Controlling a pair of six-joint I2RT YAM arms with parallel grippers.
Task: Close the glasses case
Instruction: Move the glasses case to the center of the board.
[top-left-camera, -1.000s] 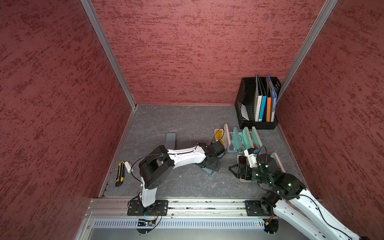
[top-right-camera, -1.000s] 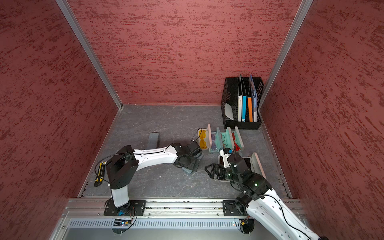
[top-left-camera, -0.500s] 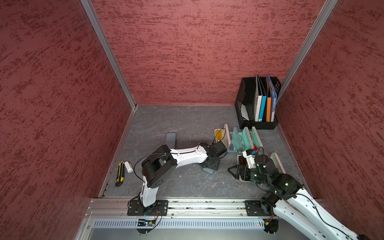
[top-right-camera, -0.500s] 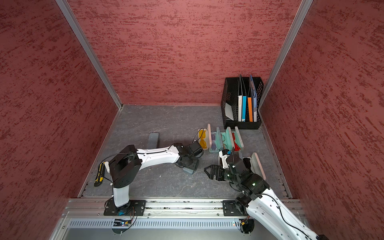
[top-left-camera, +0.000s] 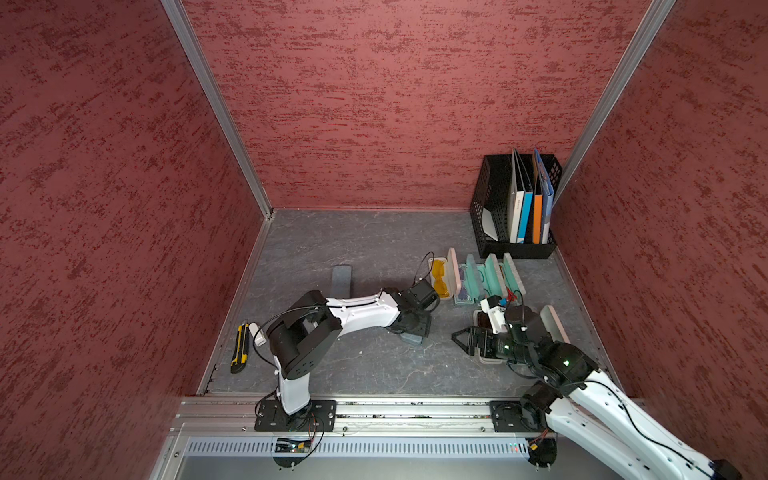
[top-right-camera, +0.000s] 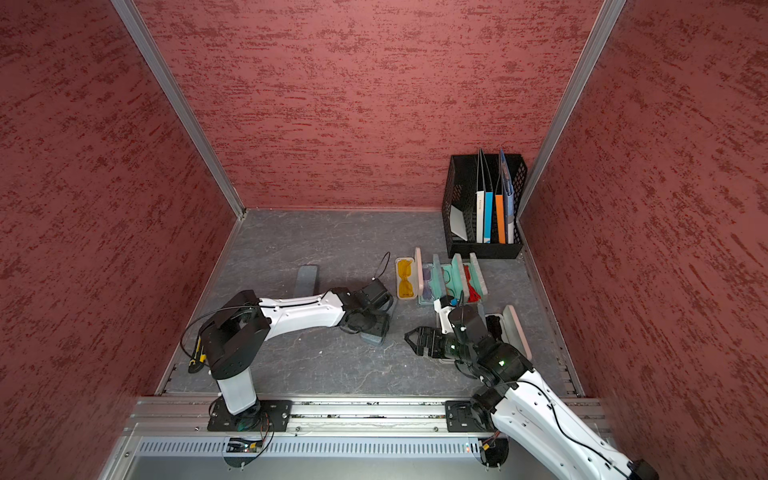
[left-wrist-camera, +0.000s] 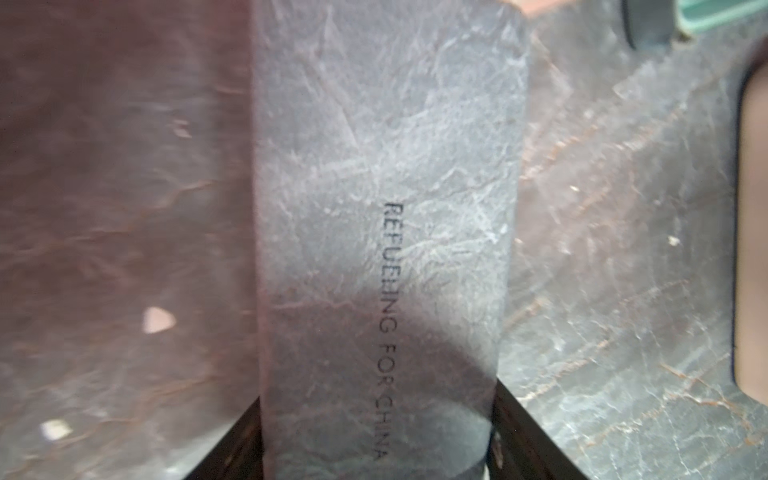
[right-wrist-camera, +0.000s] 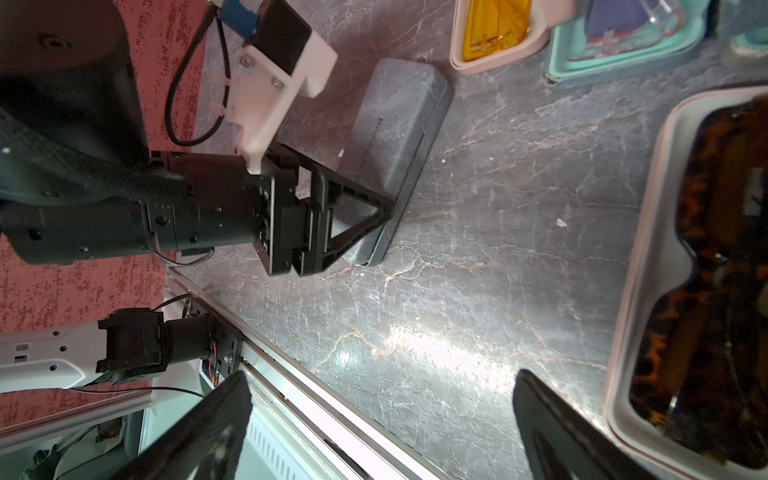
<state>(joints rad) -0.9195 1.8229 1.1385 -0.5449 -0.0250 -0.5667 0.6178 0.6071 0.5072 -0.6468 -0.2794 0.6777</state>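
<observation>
- The grey glasses case (top-left-camera: 414, 339) lies on the table (top-left-camera: 332, 370) near the middle, a little to the right and towards the near edge.
- In the right wrist view I see its lid down on its base (right-wrist-camera: 399, 124), with a seam along the side. I cannot tell whether it has latched.
- My left gripper (top-left-camera: 409, 328) reaches in from the left and sits over the near end of the case.
- In the left wrist view its fingers (left-wrist-camera: 243, 444) press against the two long sides of the case (left-wrist-camera: 382, 166), pinching it.
- My right gripper (top-left-camera: 463, 343) hovers to the right of the case and apart from it. Its fingers (right-wrist-camera: 216, 424) are spread wide with only table between them.
- Just right of it lies an open case (right-wrist-camera: 636, 257) holding tortoiseshell glasses (right-wrist-camera: 706, 270).
- Farther back on the right is a row of open cases, one with yellow glasses (top-left-camera: 439, 277).
- Behind the row, a black file holder (top-left-camera: 492, 195) stands in the far right corner.
- A second closed grey case (top-left-camera: 341, 279) lies left of centre.
- A yellow utility knife (top-left-camera: 240, 345) lies by the left wall.
</observation>
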